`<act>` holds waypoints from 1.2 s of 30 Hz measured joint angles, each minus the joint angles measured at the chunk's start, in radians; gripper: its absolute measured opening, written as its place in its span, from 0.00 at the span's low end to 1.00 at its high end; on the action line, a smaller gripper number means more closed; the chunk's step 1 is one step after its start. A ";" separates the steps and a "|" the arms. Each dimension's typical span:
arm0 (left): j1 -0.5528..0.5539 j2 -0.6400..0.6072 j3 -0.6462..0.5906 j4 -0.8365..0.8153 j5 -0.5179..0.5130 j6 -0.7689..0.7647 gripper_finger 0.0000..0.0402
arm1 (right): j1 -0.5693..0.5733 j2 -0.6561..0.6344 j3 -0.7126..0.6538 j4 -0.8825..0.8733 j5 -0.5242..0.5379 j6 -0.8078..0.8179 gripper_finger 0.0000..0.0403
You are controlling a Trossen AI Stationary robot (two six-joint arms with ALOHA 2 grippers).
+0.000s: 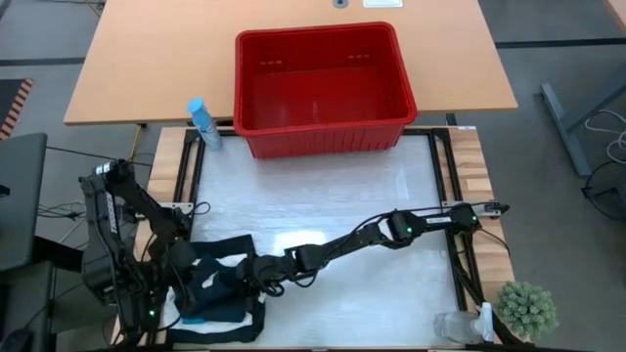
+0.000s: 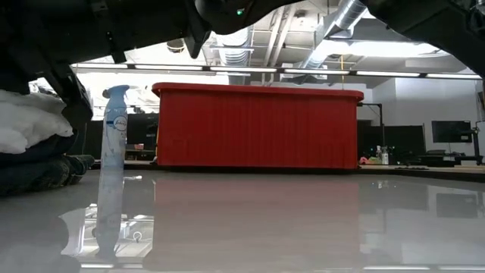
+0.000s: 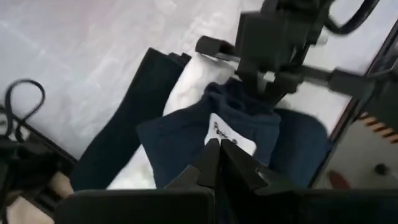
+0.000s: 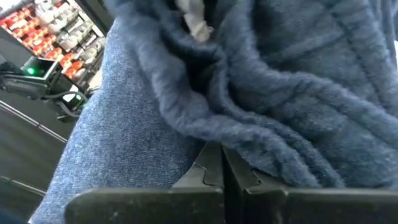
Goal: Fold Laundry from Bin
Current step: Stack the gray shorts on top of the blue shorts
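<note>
Right gripper: fingers pinched together, pressed into dark blue garment atop stack; whether fabric is caught, not clear. Left gripper: closed on same garment, holding part of it well above table. Stack: near left of table; black and white cloth beneath. Soft, light, limp, prone to sag; best pinched at hem or corner. Bin: far, empty.

Open table mid-way; bin and spray bottle block far edge.

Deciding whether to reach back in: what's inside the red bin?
The high view shows only the bare floor of the red bin; no cloth. The low view sees only its outer wall. Dark garments are at both shut grippers.
</note>
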 joint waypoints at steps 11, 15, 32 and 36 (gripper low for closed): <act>-0.046 0.178 0.000 0.184 -0.029 0.288 0.00 | -0.026 0.000 0.057 -0.078 -0.014 -0.020 0.04; -0.058 0.186 0.028 0.166 -0.091 0.267 0.00 | -0.026 0.000 0.057 -0.078 -0.024 -0.021 0.04; -0.091 0.188 -0.283 0.172 0.055 0.070 0.00 | -0.029 -0.017 0.056 -0.107 -0.026 0.015 0.06; -0.108 0.185 -0.357 0.215 0.098 -0.017 0.00 | -0.027 -0.071 0.055 -0.196 -0.015 0.011 0.06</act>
